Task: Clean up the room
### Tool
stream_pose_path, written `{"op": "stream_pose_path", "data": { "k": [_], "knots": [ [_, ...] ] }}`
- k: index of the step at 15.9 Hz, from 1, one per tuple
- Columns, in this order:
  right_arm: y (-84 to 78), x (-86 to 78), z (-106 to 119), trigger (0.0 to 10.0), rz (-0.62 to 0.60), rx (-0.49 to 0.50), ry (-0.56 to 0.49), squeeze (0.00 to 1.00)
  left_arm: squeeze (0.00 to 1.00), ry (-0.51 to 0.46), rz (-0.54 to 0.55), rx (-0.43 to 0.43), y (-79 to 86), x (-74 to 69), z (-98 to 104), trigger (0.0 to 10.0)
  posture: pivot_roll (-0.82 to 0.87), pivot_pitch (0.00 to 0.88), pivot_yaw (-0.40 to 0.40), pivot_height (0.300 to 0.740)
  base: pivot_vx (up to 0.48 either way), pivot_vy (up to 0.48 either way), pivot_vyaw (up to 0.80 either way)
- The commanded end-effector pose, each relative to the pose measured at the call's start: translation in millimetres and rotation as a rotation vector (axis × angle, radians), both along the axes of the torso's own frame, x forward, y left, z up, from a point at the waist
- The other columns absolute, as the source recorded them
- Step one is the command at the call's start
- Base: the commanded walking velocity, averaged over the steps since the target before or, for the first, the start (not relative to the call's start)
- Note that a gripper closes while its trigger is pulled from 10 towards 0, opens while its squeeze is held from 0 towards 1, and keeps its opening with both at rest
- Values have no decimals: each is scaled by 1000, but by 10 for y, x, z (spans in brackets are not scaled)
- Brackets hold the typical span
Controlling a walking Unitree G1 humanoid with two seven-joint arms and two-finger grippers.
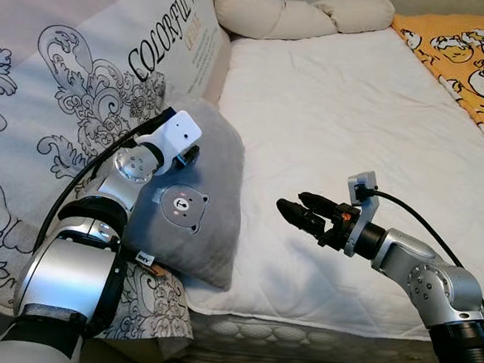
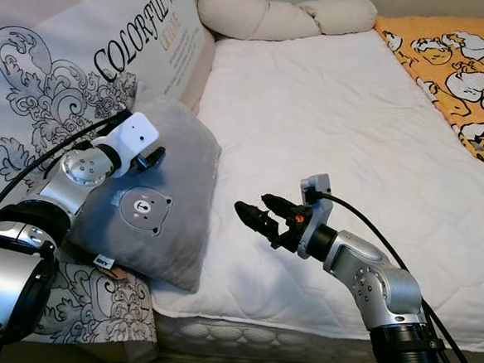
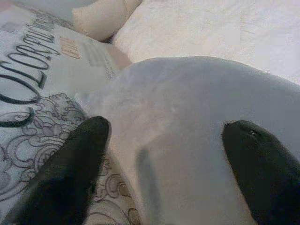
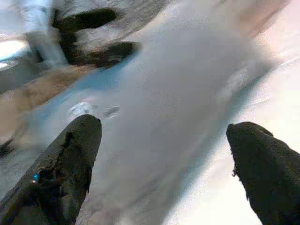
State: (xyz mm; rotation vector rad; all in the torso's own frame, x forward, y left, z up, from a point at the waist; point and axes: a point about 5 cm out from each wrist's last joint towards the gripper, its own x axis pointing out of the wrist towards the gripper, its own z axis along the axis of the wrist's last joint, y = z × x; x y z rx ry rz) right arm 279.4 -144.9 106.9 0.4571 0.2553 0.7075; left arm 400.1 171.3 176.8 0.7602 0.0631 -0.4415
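- Head views: the grey bear pillow (image 1: pixel 190 206) leans at the bed's (image 1: pixel 346 124) near-left edge against the patterned pillow (image 1: pixel 62 103). Your left gripper (image 1: pixel 192 154) hovers over its top; your right gripper (image 2: pixel 257 212) hovers just right of it.
- Left wrist: fingers (image 3: pixel 70 173) spread wide, straddling the pillow's upper edge.
- Right wrist: fingers (image 4: pixel 70 159) wide, empty.
- It looks soft, light and floppy; pinch a corner or edge deeply.

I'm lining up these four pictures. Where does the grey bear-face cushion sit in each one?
Left eye view: grey bear-face cushion, left of centre.
Right eye view, lower left.
Left wrist view, between the left gripper fingers.
Right wrist view: blurred grey, ahead of the right gripper.
Shared landmark: white quilted mattress.
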Motion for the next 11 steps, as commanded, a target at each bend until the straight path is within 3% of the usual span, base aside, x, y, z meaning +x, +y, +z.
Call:
{"op": "stream_pose_path", "data": {
  "k": [1, 3, 5, 7, 8, 9, 10, 11],
  "knots": [
    [33, 92, 179, 10000, -99, -75, -136, 1000, 1000, -59, -84, -176, -105, -69, 47, 10000, -12, 0, -34, 740, 0, 0, 0],
    [52, 128, 253, 10000, -185, -93, -199, 1000, 1000, -91, -123, -266, -78, -143, 51, 10000, -28, 0, -20, 740, 0, 0, 0],
    [30, 139, 276, 10000, -218, -72, -189, 1000, 1000, -92, -132, -231, -55, -132, 71, 10000, -30, 0, -13, 740, 0, 0, 0],
    [25, 143, 258, 10000, -231, -143, -205, 1000, 1000, -90, -141, -252, -66, -145, 94, 10000, -32, 0, -7, 740, 0, 0, 0],
    [22, 140, 244, 10000, -252, -212, -270, 1000, 1000, -76, -139, -307, -86, -187, 81, 10000, -33, 0, -4, 740, 0, 0, 0],
    [23, 128, 232, 10000, -279, -222, -293, 1000, 1000, -45, -117, -408, -113, -235, 30, 10000, -35, 0, 2, 740, 0, 0, 0],
    [24, 128, 232, 10000, -292, -241, -312, 1000, 1000, -36, -101, -454, -126, -258, -3, 10000, -35, 0, 2, 740, 0, 0, 0],
    [22, 138, 196, 10000, -336, -308, -310, 1000, 1000, -28, -61, -537, -146, -325, -94, 10000, -39, 0, 8, 740, 0, 0, 0]
  ]
}}
